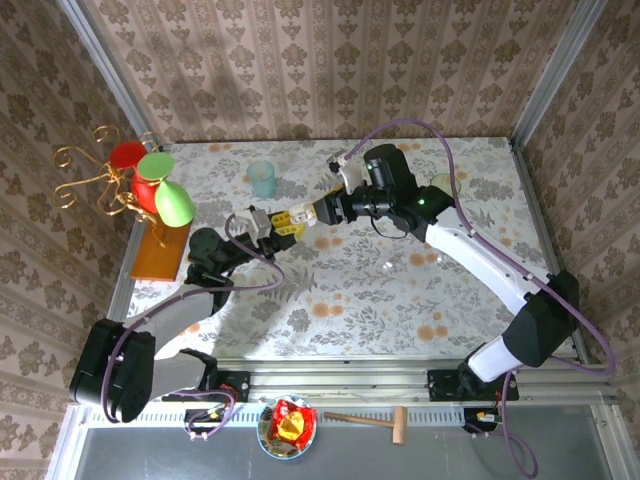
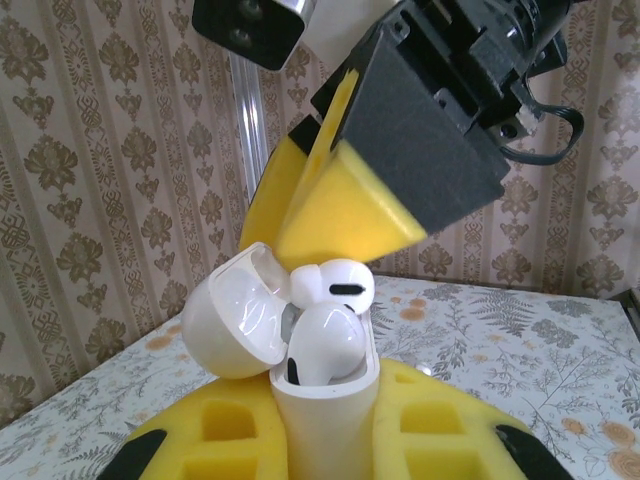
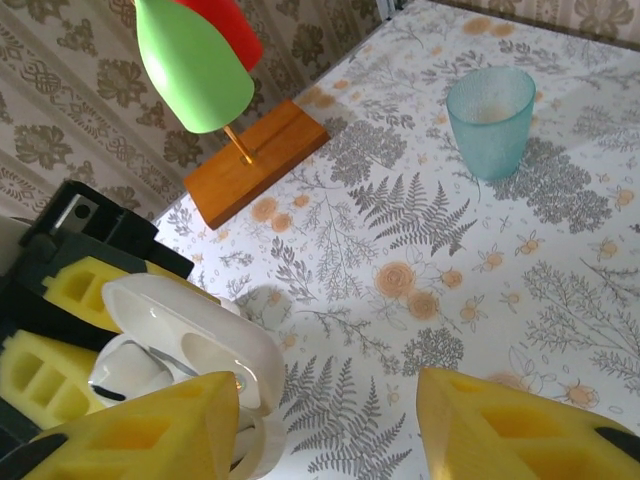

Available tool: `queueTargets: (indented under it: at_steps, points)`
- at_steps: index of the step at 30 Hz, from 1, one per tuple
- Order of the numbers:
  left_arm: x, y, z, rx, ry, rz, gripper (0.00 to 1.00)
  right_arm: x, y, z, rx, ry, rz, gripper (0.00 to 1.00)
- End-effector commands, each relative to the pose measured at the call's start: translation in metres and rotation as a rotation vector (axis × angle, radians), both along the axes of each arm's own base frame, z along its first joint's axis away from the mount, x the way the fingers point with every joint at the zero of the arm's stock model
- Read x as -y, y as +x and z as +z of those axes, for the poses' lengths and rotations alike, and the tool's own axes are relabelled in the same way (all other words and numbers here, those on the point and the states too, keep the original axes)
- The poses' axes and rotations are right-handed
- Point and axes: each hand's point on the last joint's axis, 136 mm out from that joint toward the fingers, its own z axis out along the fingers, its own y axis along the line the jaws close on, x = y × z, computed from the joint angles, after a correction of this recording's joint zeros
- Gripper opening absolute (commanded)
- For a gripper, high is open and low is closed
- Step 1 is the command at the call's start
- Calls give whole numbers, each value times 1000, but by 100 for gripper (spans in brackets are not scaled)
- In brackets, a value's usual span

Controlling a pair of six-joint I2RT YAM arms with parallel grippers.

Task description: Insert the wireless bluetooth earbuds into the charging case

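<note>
Cloth printed with ferns and orange flowers covers the table [image 1: 330, 310], and brown damask wallpaper [image 1: 300, 60] closes it in on three sides. One white charging case [image 2: 325, 420] stands upright above the cloth with its lid [image 2: 235, 315] swung open. The left gripper [image 1: 266, 224] pinches the case between its yellow pads. Two wireless bluetooth earbuds [image 2: 325, 340] sit at the case's mouth, one seated low in it and the other riding higher. The right gripper [image 3: 328, 410] hovers at the case with its jaws spread, one yellow finger [image 2: 345, 225] just over the upper earbud. One teal cup [image 3: 490, 120] stands beyond the case. Left of the case, one wooden base [image 3: 258, 160] carries gold wire with two green shapes [image 1: 175, 203] and two red ones [image 1: 128, 155]. Nearer than the case, past the table's edge, lie one bowl [image 1: 262, 438] of wrapped sweets and one wooden mallet [image 1: 370, 420].
</note>
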Motion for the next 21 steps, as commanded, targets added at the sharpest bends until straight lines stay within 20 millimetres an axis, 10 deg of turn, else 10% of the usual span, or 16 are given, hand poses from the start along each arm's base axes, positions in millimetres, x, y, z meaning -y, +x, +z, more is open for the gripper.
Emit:
queueTargets:
  at_steps: [1, 21]
  points:
    - [-1, -3, 23, 66, -33, -19, 1, -5, -7, 4, 4, -7, 43, 53]
    - [-3, 4, 17, 53, -25, 18, 1, 3, -22, 45, 157, 14, 1, 57]
